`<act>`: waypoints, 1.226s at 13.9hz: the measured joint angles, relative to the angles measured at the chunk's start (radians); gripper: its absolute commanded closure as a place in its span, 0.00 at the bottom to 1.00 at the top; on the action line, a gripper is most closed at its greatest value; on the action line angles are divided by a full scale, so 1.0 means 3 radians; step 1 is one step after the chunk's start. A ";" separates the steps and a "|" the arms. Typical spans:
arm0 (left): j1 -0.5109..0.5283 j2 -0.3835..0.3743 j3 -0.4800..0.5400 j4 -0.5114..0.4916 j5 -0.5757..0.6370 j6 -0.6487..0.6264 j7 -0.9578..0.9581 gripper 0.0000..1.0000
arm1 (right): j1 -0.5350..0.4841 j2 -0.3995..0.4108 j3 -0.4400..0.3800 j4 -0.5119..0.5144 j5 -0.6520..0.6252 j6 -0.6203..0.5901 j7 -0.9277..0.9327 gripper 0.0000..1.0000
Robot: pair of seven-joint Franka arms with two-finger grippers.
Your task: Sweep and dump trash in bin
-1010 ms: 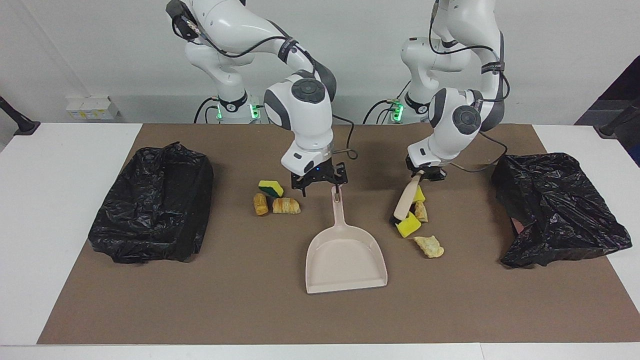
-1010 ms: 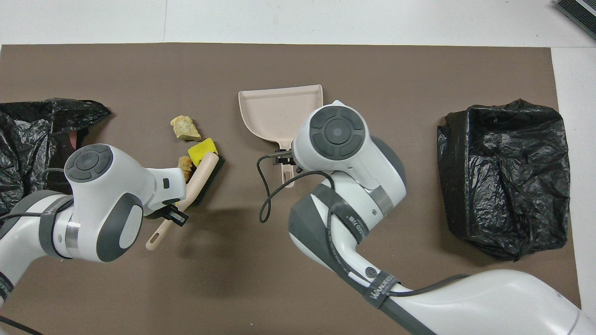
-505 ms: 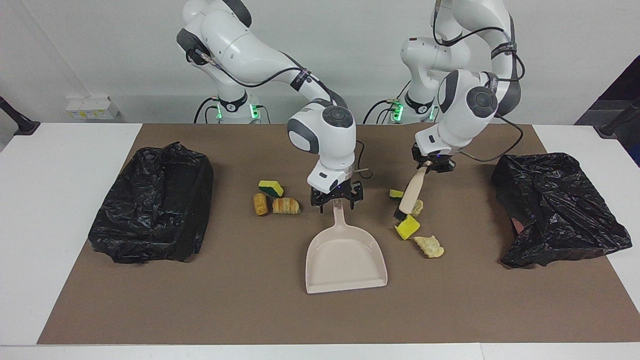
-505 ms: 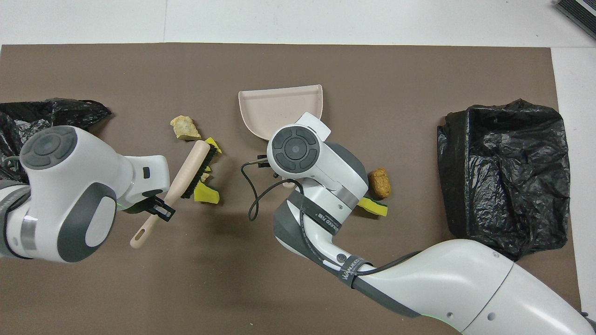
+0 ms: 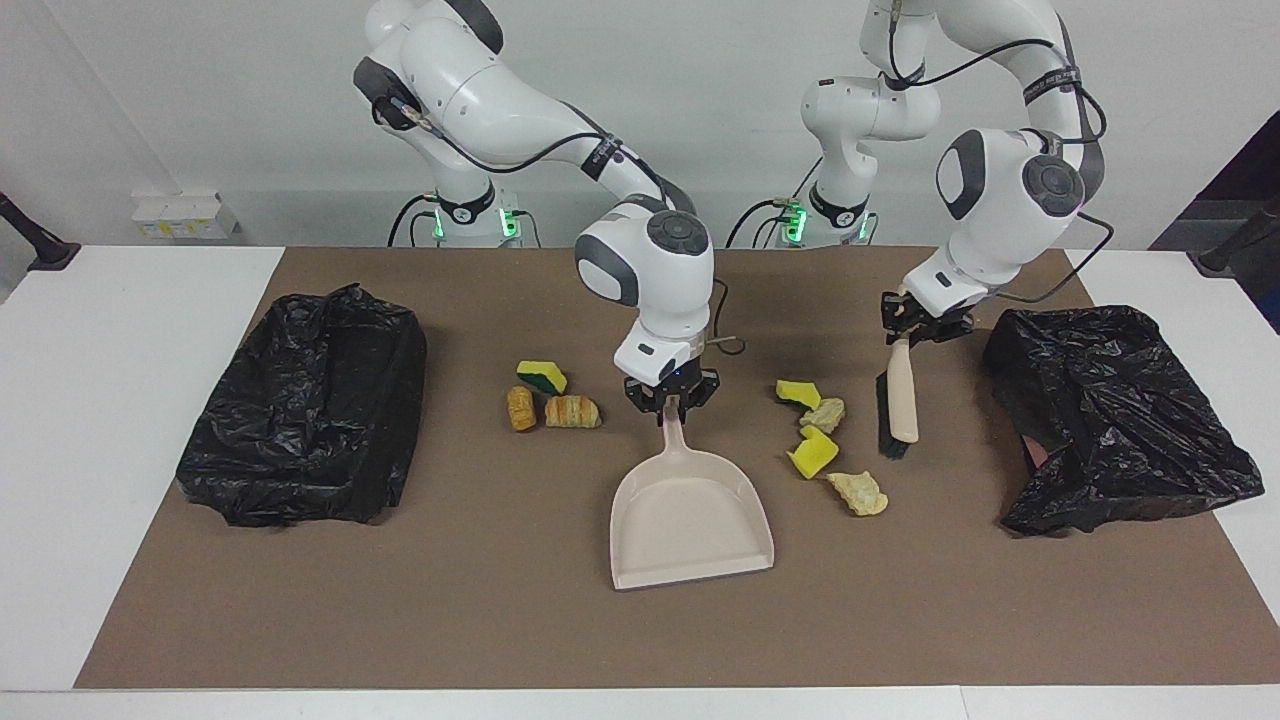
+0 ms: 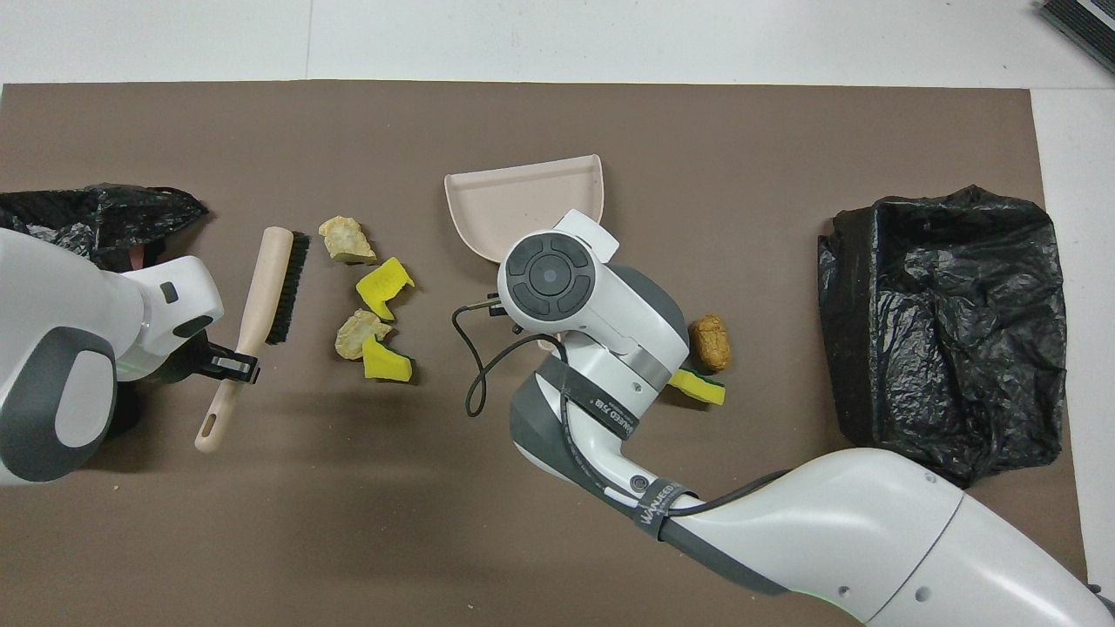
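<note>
My right gripper (image 5: 671, 398) is shut on the handle of the beige dustpan (image 5: 690, 515), which lies flat on the mat; in the overhead view (image 6: 523, 202) my wrist hides the handle. My left gripper (image 5: 921, 322) is shut on the handle of the wooden brush (image 5: 902, 395), whose bristle end hangs low over the mat (image 6: 275, 280). Trash lies between brush and dustpan: two yellow sponge chunks (image 5: 815, 455) (image 6: 384, 283) and two bread pieces (image 5: 860, 492) (image 6: 346, 239). Beside the dustpan handle, toward the right arm's end, lie a green-sided sponge (image 5: 541, 377), a bread piece (image 5: 520, 408) and a croissant piece (image 5: 572, 411).
A black-bagged bin (image 5: 300, 410) (image 6: 945, 322) stands toward the right arm's end of the brown mat. Another black bag (image 5: 1110, 410) (image 6: 96, 218) lies toward the left arm's end, close beside the brush. A cable (image 6: 475, 383) loops from my right wrist.
My left gripper has carried the brush off the scraps toward the left arm's end, leaving them spread out. My right gripper has lowered and closed on the dustpan handle.
</note>
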 measured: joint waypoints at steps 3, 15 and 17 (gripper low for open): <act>0.0053 0.0185 0.0001 0.0023 0.0000 0.0276 -0.0004 1.00 | -0.0186 -0.0064 0.0127 0.0022 0.0019 -0.0057 -0.0578 1.00; 0.0011 0.0774 -0.0080 0.0274 0.0129 0.0553 0.0026 1.00 | -0.0504 -0.0763 0.0196 -0.0594 0.0695 -0.0631 -0.4072 1.00; -0.0051 0.0765 -0.0081 0.0274 0.0142 0.0448 0.0029 1.00 | -0.0490 -0.0790 0.0228 -0.0689 0.0742 -0.0631 -0.4124 1.00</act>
